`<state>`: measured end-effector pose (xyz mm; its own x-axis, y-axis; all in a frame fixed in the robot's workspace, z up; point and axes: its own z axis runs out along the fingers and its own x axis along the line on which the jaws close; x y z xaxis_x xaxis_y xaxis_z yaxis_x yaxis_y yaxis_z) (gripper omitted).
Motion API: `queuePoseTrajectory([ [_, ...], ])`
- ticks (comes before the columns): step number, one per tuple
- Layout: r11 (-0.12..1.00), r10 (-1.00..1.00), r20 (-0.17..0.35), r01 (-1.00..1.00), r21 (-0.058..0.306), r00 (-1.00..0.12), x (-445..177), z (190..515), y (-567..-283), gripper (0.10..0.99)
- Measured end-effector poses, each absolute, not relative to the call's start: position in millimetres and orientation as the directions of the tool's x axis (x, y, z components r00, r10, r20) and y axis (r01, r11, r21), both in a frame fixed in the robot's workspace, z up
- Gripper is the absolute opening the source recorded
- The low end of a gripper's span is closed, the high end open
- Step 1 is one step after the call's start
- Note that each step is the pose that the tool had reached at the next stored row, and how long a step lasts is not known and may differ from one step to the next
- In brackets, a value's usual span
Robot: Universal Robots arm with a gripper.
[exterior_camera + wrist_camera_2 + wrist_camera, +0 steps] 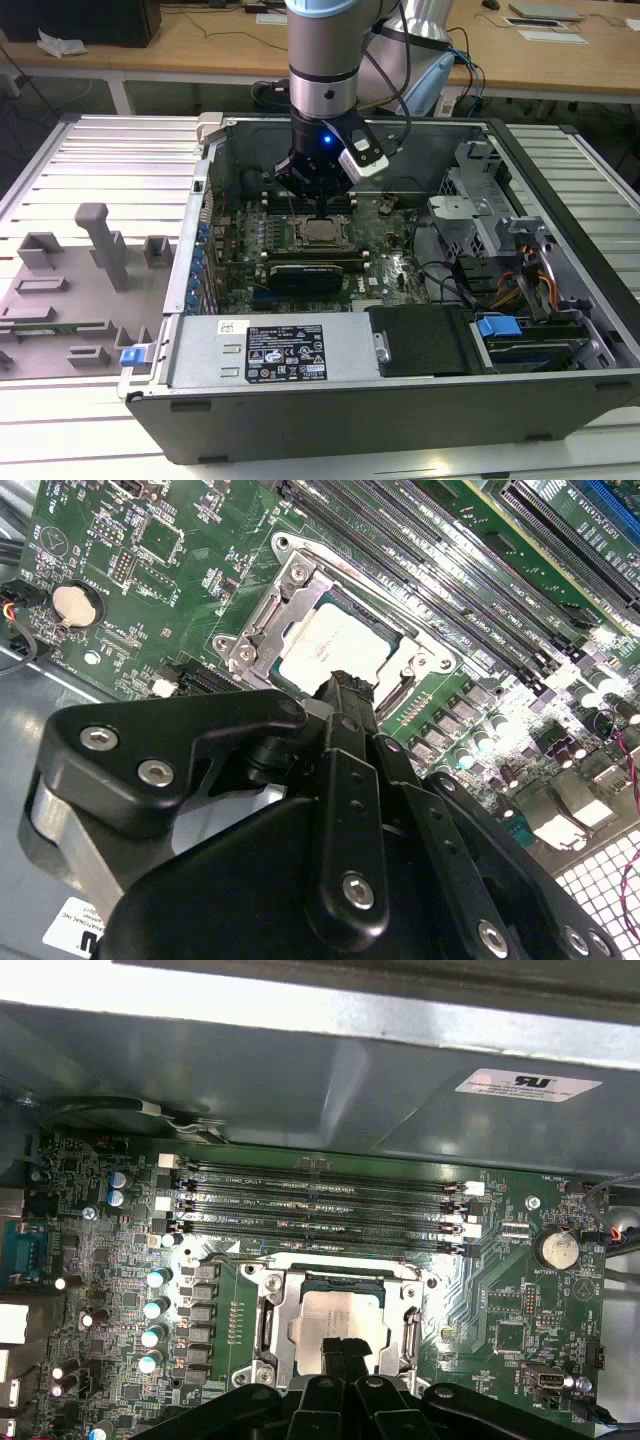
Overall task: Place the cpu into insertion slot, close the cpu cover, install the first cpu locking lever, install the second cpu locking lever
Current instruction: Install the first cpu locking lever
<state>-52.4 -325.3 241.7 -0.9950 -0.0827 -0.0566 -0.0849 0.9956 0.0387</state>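
The cpu lies flat in the insertion slot on the green board, silvery top up, seen in both wrist views. The cpu cover lies down around it, its window framing the chip and hiding most of the slot. My gripper hangs just above the chip, its black fingers pressed together with nothing between them. I cannot tell how the locking levers stand.
Long black memory slots run beside the socket. A black graphics card sits on its other side. The open case has a power supply in front and drive bays at the exterior view's right. A grey fixture tray lies outside.
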Motion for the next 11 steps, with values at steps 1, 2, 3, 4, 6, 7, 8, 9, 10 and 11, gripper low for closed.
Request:
queuePoseTrajectory([
  [1, 0.996, -0.083, -0.057, -0.085, 0.039, -0.995, -52.4, 241.8, -325.3, 0.106],
  [2, 0.996, -0.083, -0.057, -0.085, 0.039, -0.995, -52.4, 241.8, -325.3, 0.106],
  [3, 0.996, -0.083, -0.057, -0.085, 0.039, -0.995, -52.4, 241.9, -325.3, 0.106],
  [4, 0.996, -0.083, -0.057, -0.085, 0.039, -0.995, -52.4, 241.9, -325.3, 0.106],
  [6, 0.996, -0.083, -0.057, -0.085, 0.039, -0.995, -52.4, 242.0, -325.3, 0.106],
  [7, 0.996, -0.083, -0.057, -0.085, 0.039, -0.995, -52.4, 242.0, -325.3, 0.106],
  [8, 0.996, -0.083, -0.057, -0.085, 0.039, -0.995, -52.4, 242.1, -325.3, 0.106],
  [9, 0.996, -0.083, -0.057, -0.085, 0.039, -0.995, -52.7, 242.1, -325.3, 0.106],
  [10, 0.996, -0.083, -0.057, -0.085, 0.039, -0.995, -53.8, 242.2, -325.2, 0.106],
  [11, 0.996, -0.083, -0.057, -0.085, 0.039, -0.995, -55.6, 242.2, -325.2, 0.106],
])
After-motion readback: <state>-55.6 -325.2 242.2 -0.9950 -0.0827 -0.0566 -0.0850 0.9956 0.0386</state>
